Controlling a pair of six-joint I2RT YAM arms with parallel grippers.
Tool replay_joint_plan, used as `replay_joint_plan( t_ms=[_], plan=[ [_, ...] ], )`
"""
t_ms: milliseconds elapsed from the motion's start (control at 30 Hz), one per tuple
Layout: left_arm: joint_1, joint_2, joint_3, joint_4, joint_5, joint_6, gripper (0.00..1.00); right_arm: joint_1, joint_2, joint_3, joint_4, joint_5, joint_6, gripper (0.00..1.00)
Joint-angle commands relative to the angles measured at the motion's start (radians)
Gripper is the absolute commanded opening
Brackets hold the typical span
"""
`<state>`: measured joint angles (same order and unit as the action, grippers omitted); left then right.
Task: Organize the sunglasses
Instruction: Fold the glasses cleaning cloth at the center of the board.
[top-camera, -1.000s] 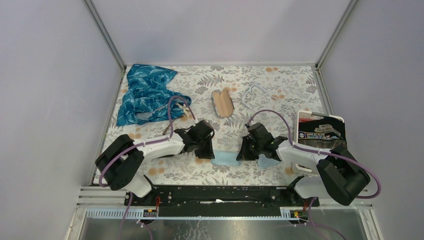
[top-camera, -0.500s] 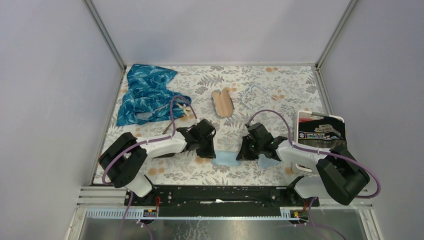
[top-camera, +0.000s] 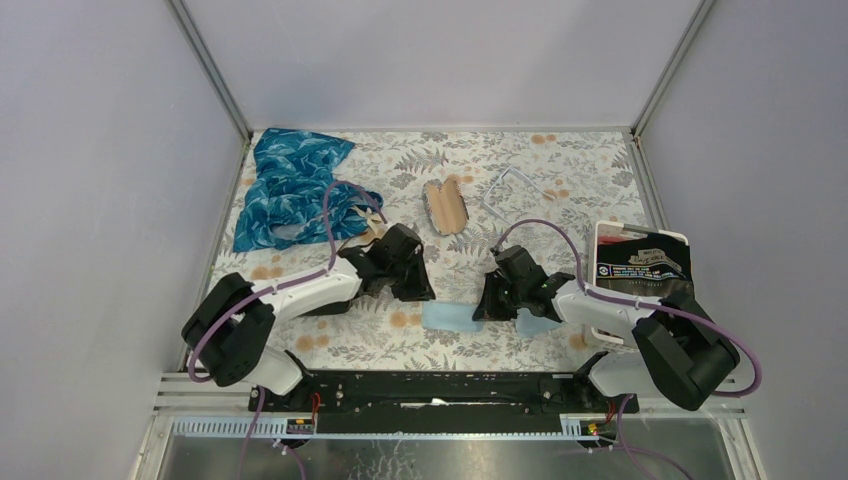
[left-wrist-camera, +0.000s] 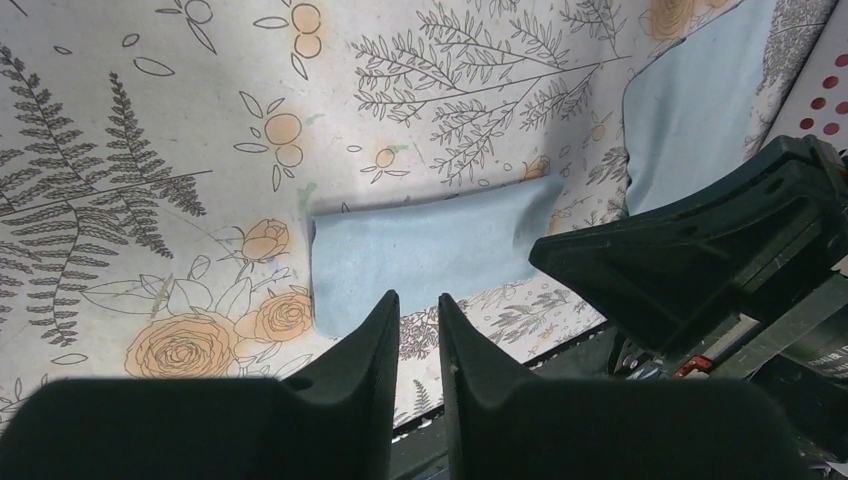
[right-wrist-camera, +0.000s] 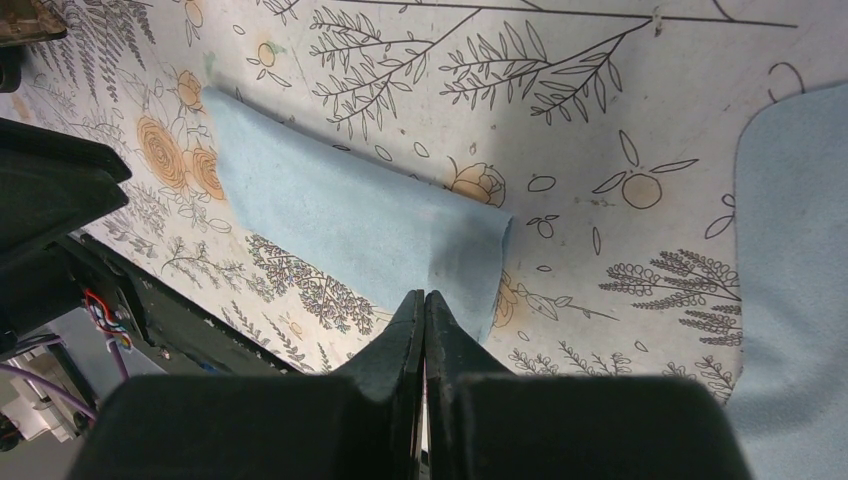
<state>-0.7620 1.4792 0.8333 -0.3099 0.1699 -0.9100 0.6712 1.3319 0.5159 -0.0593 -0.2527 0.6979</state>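
We're not far in, we reckon: the sunglasses (top-camera: 446, 207) lie untouched well out past both grippers, roughly between them, and putting them away is all yet to do. The left gripper (left-wrist-camera: 417, 298) hangs just cracked open and empty above a pale blue cloth (left-wrist-camera: 430, 250). The right gripper (right-wrist-camera: 424, 296) is pinched closed at that cloth's near edge; can't tell if it's nipping fabric. Only the top view shows the sunglasses. The wrist cams show the jaws up close, plus a second blue cloth (right-wrist-camera: 795, 250) off to the right gripper's right.
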Motion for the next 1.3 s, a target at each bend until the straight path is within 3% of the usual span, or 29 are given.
replay_joint_plan(
  t_ms=[0, 333, 600, 967, 1267],
  plan=[
    [0.001, 0.009, -0.029, 0.018, 0.025, -0.008, 0.25, -0.005, -0.027, 0.009, 0.0, 0.008, 0.008, 0.01],
    [-0.005, 0.123, -0.136, 0.076, 0.015, -0.009, 0.23, -0.005, -0.008, -0.001, 0.001, 0.008, 0.007, 0.01],
    [-0.007, 0.043, -0.079, 0.06, -0.002, -0.02, 0.24, -0.005, -0.071, 0.073, -0.037, 0.035, -0.01, 0.02],
    [-0.053, 0.154, 0.02, 0.159, 0.03, -0.063, 0.24, -0.005, 0.112, 0.147, 0.141, -0.055, 0.059, 0.01],
    [-0.04, 0.223, -0.026, 0.205, 0.013, -0.08, 0.24, -0.005, 0.147, 0.103, 0.156, -0.025, 0.046, 0.02]
  ],
)
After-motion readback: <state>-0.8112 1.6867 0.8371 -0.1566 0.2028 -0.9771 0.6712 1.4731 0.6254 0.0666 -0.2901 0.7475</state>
